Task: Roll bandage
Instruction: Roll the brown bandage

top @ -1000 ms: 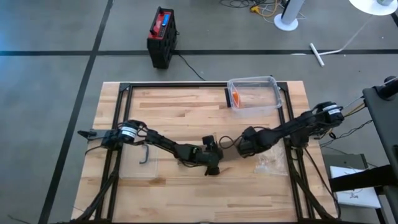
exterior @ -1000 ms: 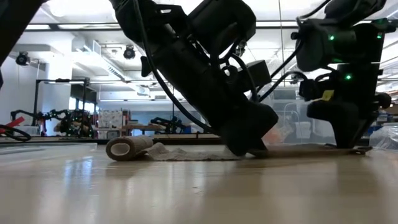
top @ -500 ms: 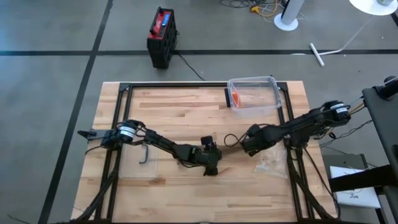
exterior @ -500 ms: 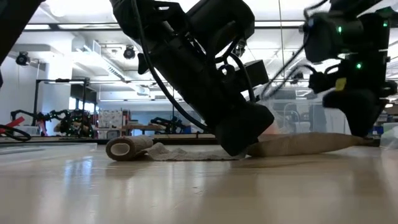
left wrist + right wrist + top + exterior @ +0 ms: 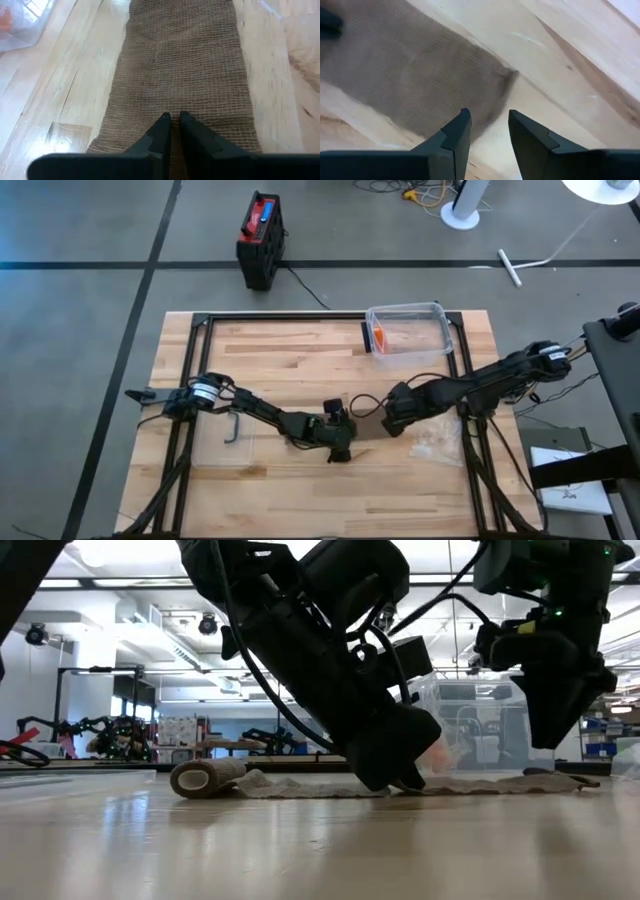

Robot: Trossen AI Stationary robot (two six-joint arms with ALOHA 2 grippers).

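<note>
A wooden table (image 5: 260,355) seen from above, with two dark robot arms reaching toward its middle. Beyond both grippers, at the far edge, sits a clear plastic bin (image 5: 407,333) with something orange inside. Near the right arm's elbow lies a crumpled clear plastic bag (image 5: 437,442). By the left arm's base, well behind its gripper, a small dark hook-shaped tool (image 5: 234,427) rests on a clear sheet. On the floor past the table stands a black and red case (image 5: 260,238). Nothing lies between the two grippers except cloth.

A long tan bandage (image 5: 182,75) lies flat on the wood, stretched between the two grippers. In the low view its rolled end (image 5: 205,777) sits on the table, apart from the left gripper, with the unrolled strip (image 5: 480,786) running under that gripper and on beneath the right one.

The left gripper (image 5: 172,125) is pressed down on the strip, its fingers nearly together with only a thin slit between them, pinching the cloth at their tips; the bandage stretches straight ahead of it.

The right gripper (image 5: 489,131) hangs raised above the far end of the strip, clear of it, fingers parted with a moderate gap and holding nothing. The bandage's free end (image 5: 485,80) lies just below and ahead of those fingers.
</note>
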